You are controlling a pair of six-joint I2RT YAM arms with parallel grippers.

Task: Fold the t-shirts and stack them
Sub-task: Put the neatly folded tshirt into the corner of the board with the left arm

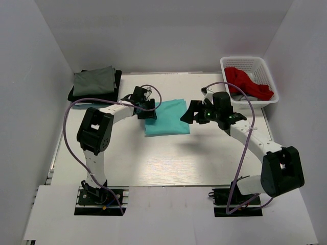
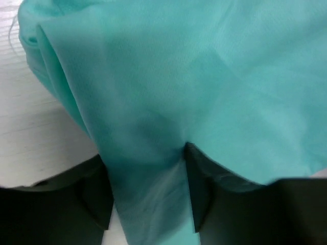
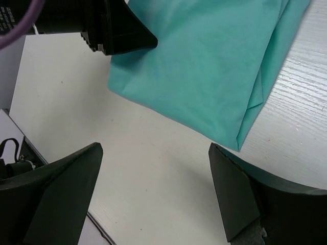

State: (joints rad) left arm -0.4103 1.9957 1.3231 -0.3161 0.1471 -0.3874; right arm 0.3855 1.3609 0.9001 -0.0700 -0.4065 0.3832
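The teal t-shirt point(image 1: 166, 118) lies folded on the tabletop point(image 1: 153, 158), its edge between the left gripper's closing fingers; the right gripper point(image 1: 188, 115) hovers spread beside it; a grey-green t-shirt point(image 1: 94, 80) tops a black one point(image 1: 76, 97); the red t-shirt point(image 1: 245, 81) lies crumpled in the basket point(image 1: 227, 64), yet unfolded.

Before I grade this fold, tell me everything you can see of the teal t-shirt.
The teal t-shirt is plain, thin, soft-looking cloth, folded into a rough rectangle, with layered edges showing at one corner. It lies mostly flat in the middle of the white table. The left claw is closing on a pinch of its left edge. The right claw hangs open beside its right edge, not touching. No print or label shows.
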